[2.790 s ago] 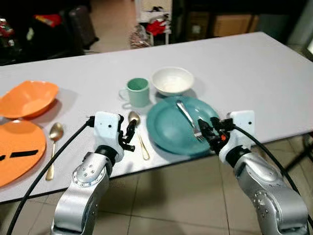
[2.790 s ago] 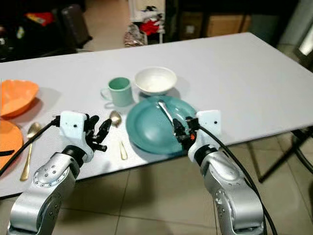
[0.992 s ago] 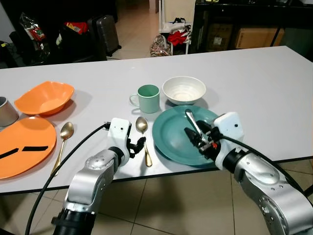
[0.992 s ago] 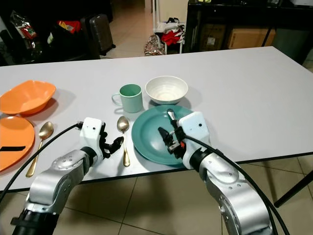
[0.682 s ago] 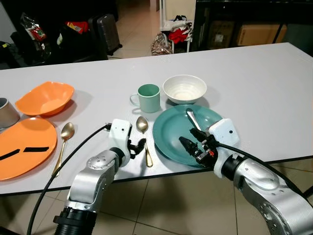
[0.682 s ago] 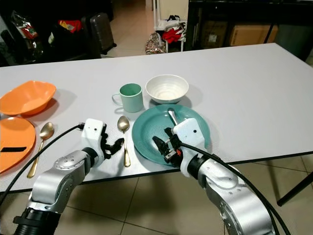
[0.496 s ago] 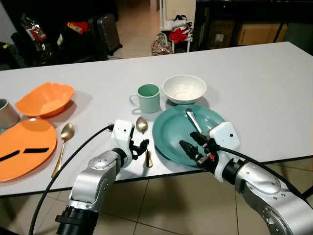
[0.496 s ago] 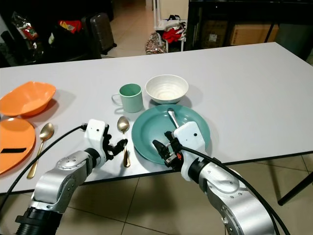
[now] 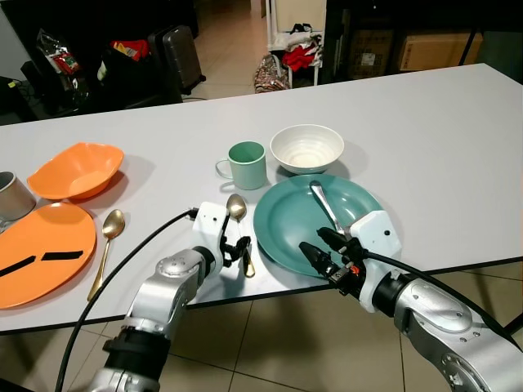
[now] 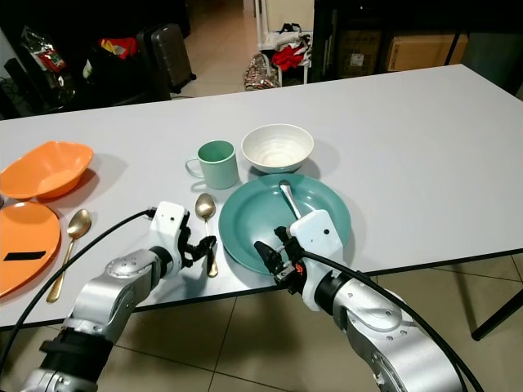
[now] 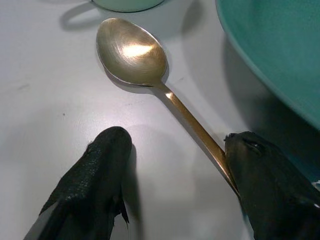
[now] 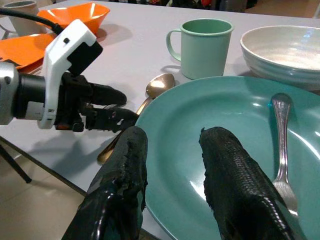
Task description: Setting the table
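The left claw (image 9: 237, 249) sits on the white worktop (image 9: 425, 131), fingers parted around the handle of the gold spoon (image 11: 165, 92), one fingertip touching it. The spoon lies just left of the teal plate (image 9: 286, 220). The right claw (image 9: 320, 249), narrowly parted and empty, hovers over the plate's near rim, beside the fork (image 9: 324, 204).

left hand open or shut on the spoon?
Open. The left hand has its fingers spread, one at the gold spoon handle, the other apart on bare table.
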You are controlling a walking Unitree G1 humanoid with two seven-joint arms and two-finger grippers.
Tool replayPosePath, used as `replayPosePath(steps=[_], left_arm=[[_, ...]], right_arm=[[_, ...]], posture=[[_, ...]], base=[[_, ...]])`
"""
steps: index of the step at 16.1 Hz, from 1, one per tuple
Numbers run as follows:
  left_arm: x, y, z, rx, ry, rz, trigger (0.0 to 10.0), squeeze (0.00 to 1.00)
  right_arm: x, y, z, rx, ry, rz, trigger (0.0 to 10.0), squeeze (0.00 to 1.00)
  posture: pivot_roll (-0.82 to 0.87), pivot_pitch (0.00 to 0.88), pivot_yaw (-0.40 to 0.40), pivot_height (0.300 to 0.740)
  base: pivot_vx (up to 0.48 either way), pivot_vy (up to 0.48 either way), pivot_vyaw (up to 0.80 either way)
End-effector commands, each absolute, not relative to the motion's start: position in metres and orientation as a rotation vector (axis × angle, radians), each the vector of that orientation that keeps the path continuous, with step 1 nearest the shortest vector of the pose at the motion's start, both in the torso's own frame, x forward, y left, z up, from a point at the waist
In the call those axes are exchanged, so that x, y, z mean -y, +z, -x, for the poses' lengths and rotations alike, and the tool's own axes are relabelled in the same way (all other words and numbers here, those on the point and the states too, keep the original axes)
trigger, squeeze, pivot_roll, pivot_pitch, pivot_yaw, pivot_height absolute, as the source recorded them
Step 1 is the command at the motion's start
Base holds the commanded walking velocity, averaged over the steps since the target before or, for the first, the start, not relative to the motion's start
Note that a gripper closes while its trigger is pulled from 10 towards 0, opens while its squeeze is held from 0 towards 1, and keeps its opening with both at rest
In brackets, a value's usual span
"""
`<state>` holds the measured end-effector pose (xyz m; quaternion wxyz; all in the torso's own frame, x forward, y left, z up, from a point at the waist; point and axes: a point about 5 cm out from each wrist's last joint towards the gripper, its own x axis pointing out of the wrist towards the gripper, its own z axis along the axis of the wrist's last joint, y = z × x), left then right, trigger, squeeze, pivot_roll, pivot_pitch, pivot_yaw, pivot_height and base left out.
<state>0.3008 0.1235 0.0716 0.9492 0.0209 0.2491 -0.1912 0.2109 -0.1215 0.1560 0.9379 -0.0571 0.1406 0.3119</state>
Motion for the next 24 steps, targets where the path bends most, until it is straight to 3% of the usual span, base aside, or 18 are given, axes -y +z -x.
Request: replayPosePath(steps=[1,7,14,24], left_arm=[[-0.128,0.070,-0.304,-0.512,-0.378,-0.051,10.0,0.00],[-0.133,0.074,-0.324,-0.515,-0.350,-0.071,10.0,0.00],[-0.155,0.078,-0.298,-0.526,-0.346,-0.104,10.0,0.00],[-0.143,0.086,-0.324,-0.502,-0.340,-0.095,10.0,0.00]], right_arm=[[0.118,0.159,-0.208,-0.278,0.651,0.108,10.0,0.00],[0.115,0.159,-0.208,-0.276,0.665,0.112,10.0,0.00],[0.112,0.158,-0.205,-0.280,0.698,0.128,10.0,0.00],[0.108,0.157,-0.205,-0.279,0.717,0.124,10.0,0.00]], posture=[[-0.17,0.000,0.145,0.740],[-0.18,0.000,0.159,0.740],[-0.17,0.000,0.159,0.740],[-0.16,0.000,0.162,0.740]], base=[[0.000,0.000,0.00],[0.000,0.000,0.00],[0.000,0.000,0.00],[0.000,0.000,0.00]])
